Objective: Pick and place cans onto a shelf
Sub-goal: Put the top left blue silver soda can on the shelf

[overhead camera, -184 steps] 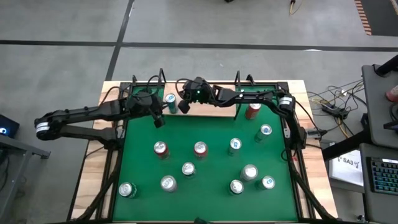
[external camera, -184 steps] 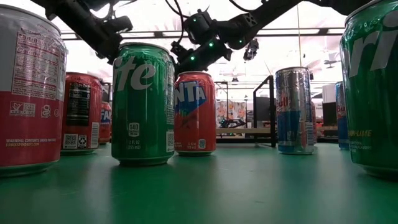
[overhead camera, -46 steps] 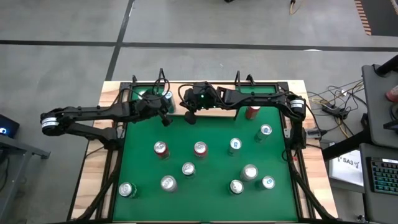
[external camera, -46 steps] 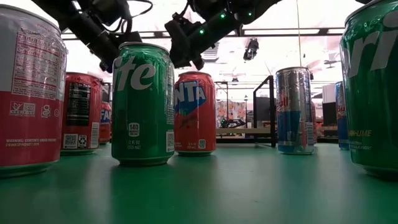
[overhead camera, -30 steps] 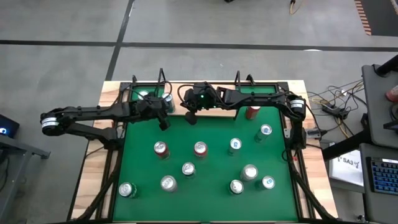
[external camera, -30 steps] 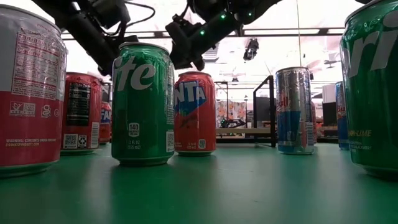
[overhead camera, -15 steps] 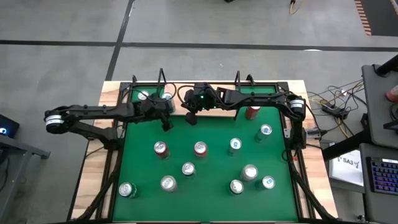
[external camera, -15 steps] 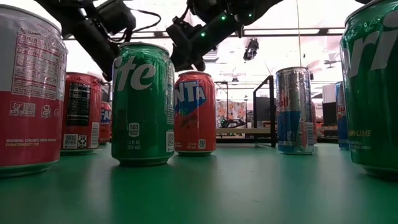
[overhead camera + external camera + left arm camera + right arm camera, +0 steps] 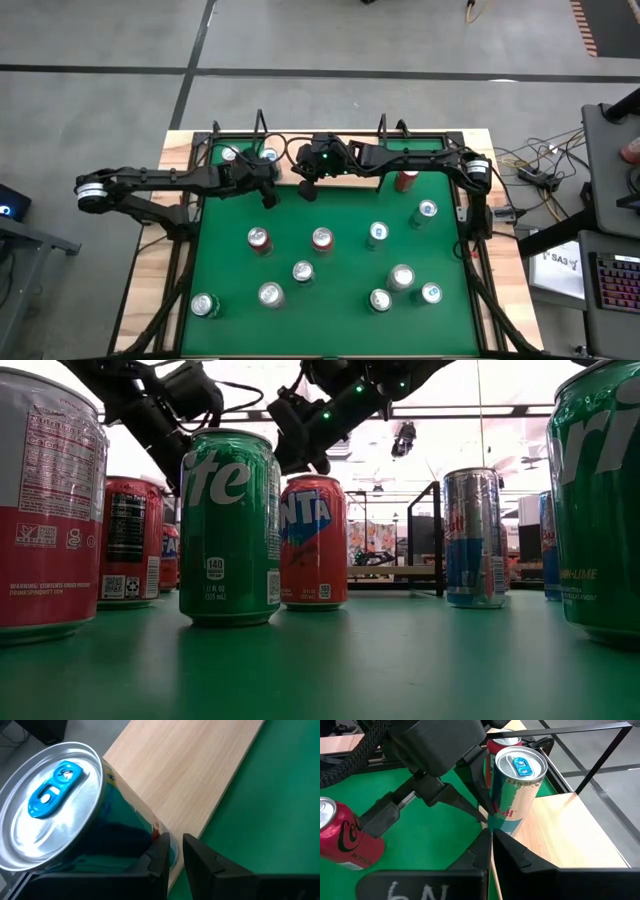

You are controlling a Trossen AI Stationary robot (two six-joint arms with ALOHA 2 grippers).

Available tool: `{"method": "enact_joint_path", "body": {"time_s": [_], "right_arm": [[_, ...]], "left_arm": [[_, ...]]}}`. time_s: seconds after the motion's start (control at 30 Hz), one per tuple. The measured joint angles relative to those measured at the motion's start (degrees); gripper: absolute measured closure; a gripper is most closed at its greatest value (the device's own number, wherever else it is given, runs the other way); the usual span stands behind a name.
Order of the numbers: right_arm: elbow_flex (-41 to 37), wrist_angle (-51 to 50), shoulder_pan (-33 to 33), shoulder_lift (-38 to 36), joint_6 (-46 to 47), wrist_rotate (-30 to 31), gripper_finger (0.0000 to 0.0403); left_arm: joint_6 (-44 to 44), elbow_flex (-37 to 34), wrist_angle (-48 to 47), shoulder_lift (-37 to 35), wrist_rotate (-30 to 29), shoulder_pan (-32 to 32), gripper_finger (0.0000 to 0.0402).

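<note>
- The left gripper [image 9: 175,840] is hovering at the shelf's [image 9: 190,770] front edge, upper centre-left of the high view, fingers nearly closed and gripping nothing.
- The blue-tabbed silver can [image 9: 512,795] is standing on the shelf beside it, apparently released.
- Over the last seconds the left arm has come down a little, while the can has stayed put.
- The right gripper [image 9: 491,837] is waiting close by, closed and empty.
- Other cans [image 9: 320,238] are still waiting on the green table [image 9: 330,205].

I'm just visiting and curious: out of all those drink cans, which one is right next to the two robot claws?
The blue-tabbed can standing on the light-wood shelf, where the left gripper and right gripper meet beside it. The other cans stand apart on the green table.
</note>
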Motion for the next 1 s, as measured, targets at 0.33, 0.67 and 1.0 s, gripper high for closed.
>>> {"method": "enact_joint_path", "body": {"time_s": [0.33, 0.67, 1.0], "right_arm": [[0.0, 0.0, 0.0, 0.0, 0.02, 0.0, 0.0394], [0.0, -0.01, 0.0, 0.0, 0.01, 0.0, 0.0394], [0.0, 0.0, 0.0, 0.0, 0.04, 0.0, 0.0394]], "left_arm": [[0.34, 0.0, 0.35, 0.0, 0.38, 0.0, 0.0365], [0.34, 0.0, 0.35, 0.0, 0.37, 0.0, 0.0365], [1.13, 0.0, 1.09, 0.0, 0.35, 0.02, 0.0365]]}}
